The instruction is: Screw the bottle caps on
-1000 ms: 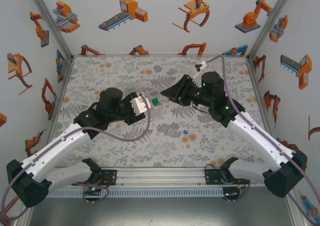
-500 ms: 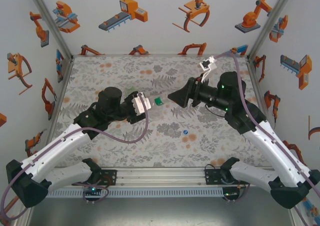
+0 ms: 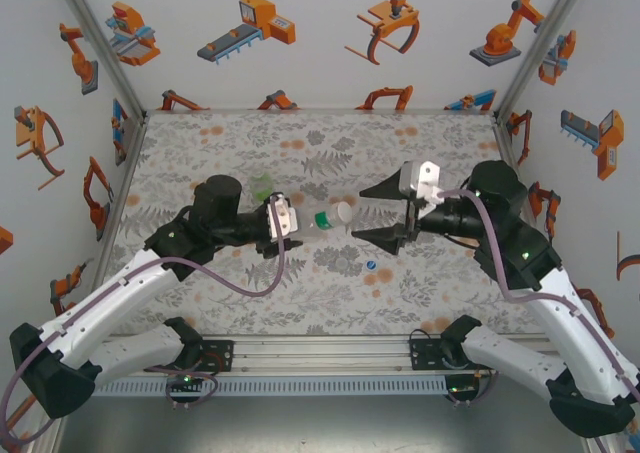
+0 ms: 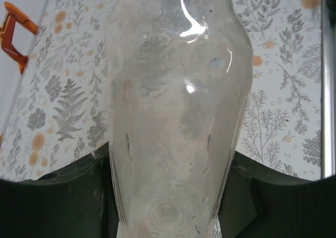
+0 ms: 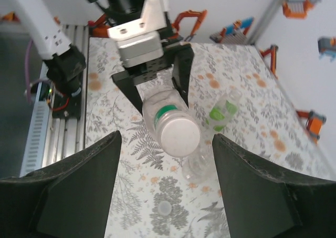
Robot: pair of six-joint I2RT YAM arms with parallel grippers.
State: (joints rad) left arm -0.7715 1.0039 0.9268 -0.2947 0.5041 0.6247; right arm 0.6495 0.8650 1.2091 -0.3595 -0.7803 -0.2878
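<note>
the tall clear bottle [image 3: 327, 218] with the green band [image 3: 321, 219] is held on its side near the middle of the table [image 3: 200, 153], apparently lifted off it. a pale cap [image 3: 343, 213] sits on its mouth; i cannot tell whether it is turned fully home. the bottle's long axis runs across the table, with its body in the left gripper [image 3: 288, 223] and its cap end pointing straight at the right gripper [image 3: 380, 213]. the left fingers [image 4: 58, 196] are clamped narrow on the clear body, one on each side. the right jaws stand wide and hold nothing, with one finger on the far side of the bottle's line and one on the near side. their tips are just beyond the cap and apart from it. in the right wrist view the cap's round face sits squarely between the two fingers. the right arm is the free one and the nearer to the cap, so i judge any further tightening would mean coming forward along that axis and closing on the rim. the plastic is clear, slightly cloudy, waisted below the shoulder and glossy, and is probably light and slippery. further out, a squat green bottle [image 3: 262, 185] stands behind the left wrist. a clear bottle [image 5: 197, 167] lies beneath the held one, and a blue cap [image 3: 371, 265] lies loose on the table, on the near side of the right gripper
</note>
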